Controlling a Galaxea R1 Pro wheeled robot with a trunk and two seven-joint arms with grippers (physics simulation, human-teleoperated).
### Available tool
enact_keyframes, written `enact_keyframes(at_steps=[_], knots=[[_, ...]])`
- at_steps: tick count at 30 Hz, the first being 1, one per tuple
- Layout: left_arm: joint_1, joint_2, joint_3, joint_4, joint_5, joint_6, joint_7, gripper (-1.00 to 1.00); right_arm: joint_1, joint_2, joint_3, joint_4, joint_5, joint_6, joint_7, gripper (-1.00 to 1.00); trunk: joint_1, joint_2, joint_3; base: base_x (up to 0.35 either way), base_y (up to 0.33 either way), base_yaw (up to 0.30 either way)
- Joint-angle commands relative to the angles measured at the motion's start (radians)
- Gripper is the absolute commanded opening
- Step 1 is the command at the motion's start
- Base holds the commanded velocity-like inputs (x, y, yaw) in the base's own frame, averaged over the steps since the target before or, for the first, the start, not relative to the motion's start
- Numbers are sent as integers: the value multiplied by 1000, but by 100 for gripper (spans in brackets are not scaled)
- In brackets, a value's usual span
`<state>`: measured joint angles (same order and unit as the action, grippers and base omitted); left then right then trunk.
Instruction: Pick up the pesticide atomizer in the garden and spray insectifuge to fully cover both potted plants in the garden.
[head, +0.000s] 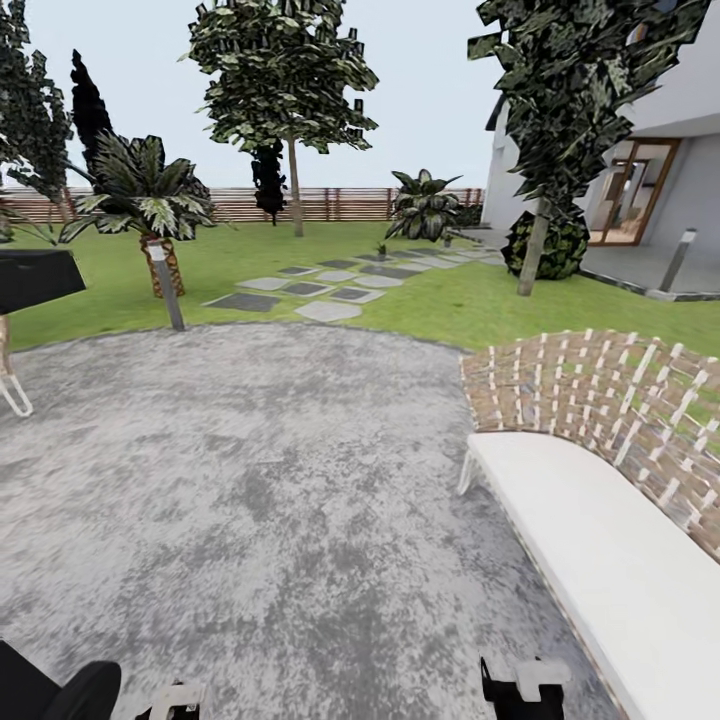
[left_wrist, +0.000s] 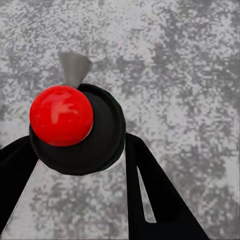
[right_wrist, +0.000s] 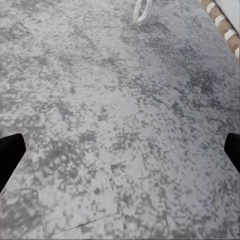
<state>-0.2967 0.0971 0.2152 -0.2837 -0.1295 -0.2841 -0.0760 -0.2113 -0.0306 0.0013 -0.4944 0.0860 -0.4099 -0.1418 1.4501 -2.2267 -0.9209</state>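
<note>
The pesticide atomizer (left_wrist: 62, 115) has a glossy red round cap, a black body and a grey cone nozzle. My left gripper (left_wrist: 80, 152) is shut on it, with a black finger on each side, above the grey paving. My right gripper (right_wrist: 120, 150) is open, with nothing between its fingertips and the paving below it. Far ahead in the garden, a tiny potted plant (head: 380, 249) stands by the stepping stones (head: 320, 290) on the lawn. It is too small to make out more.
A white bench (head: 600, 540) with a woven back lines the right of the grey patio (head: 250, 480). A short palm (head: 150, 200) and a bollard lamp (head: 166, 288) stand at the lawn's left edge. Trees, a striped shrub (head: 425, 205), the fence and a house lie beyond.
</note>
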Motion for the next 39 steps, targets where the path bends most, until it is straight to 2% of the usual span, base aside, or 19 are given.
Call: enact_keyframes(at_steps=[1, 39], knots=[[-1, -1, 9, 0, -10, -3, -5, -100, 0, 0, 0, 0, 9, -1, -7, 100, 0, 0, -1, 340, 0, 95], [-1, -1, 9, 1, -10, -3, -5, -100, 0, 0, 0, 1, 9, -1, -7, 100, 0, 0, -1, 340, 0, 6]])
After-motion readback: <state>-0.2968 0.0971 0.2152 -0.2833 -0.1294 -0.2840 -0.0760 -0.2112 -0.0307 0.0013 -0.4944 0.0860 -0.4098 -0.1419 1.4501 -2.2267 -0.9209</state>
